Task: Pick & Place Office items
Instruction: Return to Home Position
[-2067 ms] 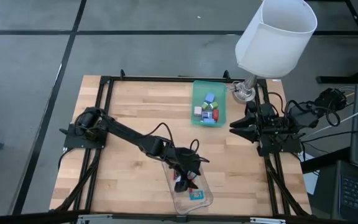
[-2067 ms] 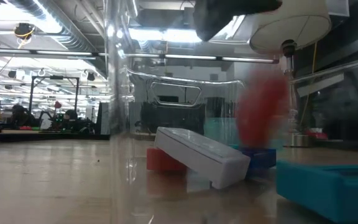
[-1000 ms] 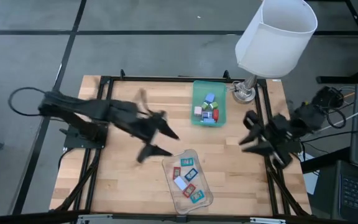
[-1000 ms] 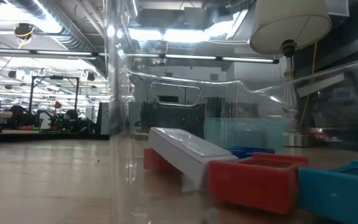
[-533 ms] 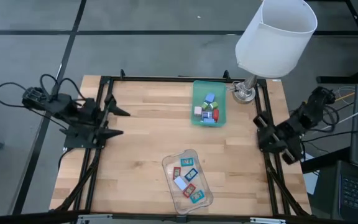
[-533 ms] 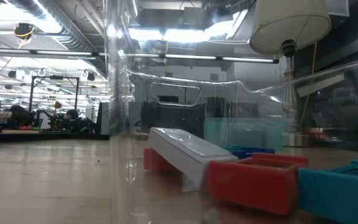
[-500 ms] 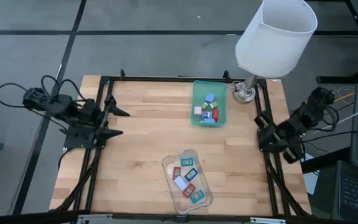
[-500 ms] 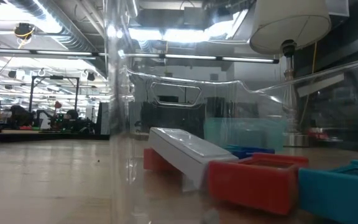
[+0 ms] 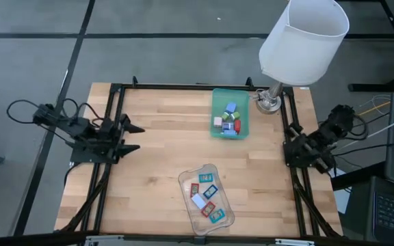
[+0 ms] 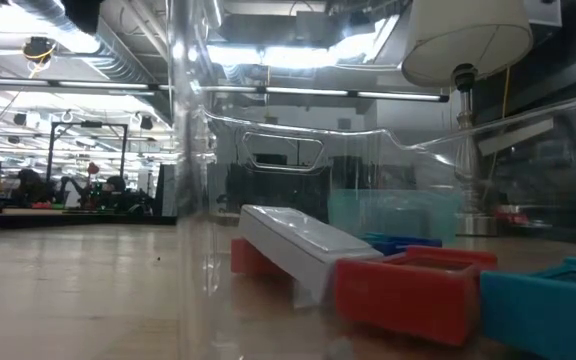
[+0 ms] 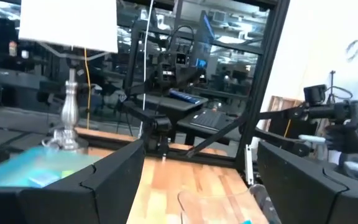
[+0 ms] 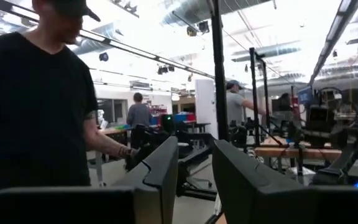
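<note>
Several flat office items (teal, red, blue, white) point(image 9: 206, 197) lie in the clear plastic tray point(image 9: 219, 220) near the table's near edge. In the low view a white piece point(image 10: 308, 243) leans on a red one, beside a red piece point(image 10: 408, 288) and a teal piece point(image 10: 553, 295). Chunky cubes point(image 9: 230, 121) sit in the green tray point(image 9: 214, 102). My left gripper point(image 9: 138, 138) point(image 11: 201, 168) is open and held back at the table's left edge. My right gripper point(image 9: 291, 137) point(image 12: 196, 168) is mostly closed at the right edge. Neither is near an item.
A lamp with a white shade point(image 9: 304, 39) stands on its metal base point(image 9: 268, 102) at the far right corner, next to the green tray. Black frame rails point(image 9: 115, 109) run along the table's edges. A person in a black shirt point(image 12: 36, 112) stands beyond the table.
My left arm has swung from the middle of the table, near the clear tray, back toward the left edge, its gripper still open. My right arm has drawn back toward the right edge and folded in. A red piece has come to rest in the clear tray; the items in the green tray lie as before.
</note>
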`<state>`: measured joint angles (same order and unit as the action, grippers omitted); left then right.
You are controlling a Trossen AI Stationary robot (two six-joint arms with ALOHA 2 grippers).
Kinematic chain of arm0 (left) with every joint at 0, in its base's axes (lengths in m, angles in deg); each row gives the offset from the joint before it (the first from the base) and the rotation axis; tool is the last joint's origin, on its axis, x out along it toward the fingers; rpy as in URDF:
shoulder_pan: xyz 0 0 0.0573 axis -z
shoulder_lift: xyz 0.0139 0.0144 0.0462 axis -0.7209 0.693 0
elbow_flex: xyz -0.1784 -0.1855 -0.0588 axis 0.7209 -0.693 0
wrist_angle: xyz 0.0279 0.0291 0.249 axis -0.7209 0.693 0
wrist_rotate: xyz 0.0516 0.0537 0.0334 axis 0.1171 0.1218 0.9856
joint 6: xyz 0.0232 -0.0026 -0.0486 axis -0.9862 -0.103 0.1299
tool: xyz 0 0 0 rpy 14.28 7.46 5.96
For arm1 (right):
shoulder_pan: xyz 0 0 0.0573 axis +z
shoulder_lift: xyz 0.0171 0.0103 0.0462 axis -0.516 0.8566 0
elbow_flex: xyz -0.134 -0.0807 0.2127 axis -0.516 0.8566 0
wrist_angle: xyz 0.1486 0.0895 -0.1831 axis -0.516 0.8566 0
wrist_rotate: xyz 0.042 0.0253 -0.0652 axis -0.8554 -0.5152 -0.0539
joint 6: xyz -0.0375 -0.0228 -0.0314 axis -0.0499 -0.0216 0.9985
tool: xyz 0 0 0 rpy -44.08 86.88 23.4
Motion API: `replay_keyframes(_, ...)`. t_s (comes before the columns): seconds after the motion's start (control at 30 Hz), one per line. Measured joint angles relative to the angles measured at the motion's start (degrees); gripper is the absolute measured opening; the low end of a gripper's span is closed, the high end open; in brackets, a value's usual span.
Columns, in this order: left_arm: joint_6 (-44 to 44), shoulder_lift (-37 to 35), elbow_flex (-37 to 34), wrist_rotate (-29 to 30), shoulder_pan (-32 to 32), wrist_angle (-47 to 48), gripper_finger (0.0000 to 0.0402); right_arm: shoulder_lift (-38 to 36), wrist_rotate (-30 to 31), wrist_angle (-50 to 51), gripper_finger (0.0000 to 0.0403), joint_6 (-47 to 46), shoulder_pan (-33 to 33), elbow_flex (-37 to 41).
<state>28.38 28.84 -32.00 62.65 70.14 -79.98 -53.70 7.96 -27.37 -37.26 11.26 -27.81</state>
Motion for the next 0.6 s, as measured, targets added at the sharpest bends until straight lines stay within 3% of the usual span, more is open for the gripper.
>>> replay_keyframes(0.4,6.11,-5.67,-20.25,1.31,-0.02,-20.03,0.0306,0.0,11.76,5.5,0.01,-3.32,0.01,4.32)
replay_keyframes(0.6,14.06,-5.61,-21.67,-0.1,0.0,-11.62,0.0306,0.02,11.19,12.65,0.01,-7.69,0.0,7.92)
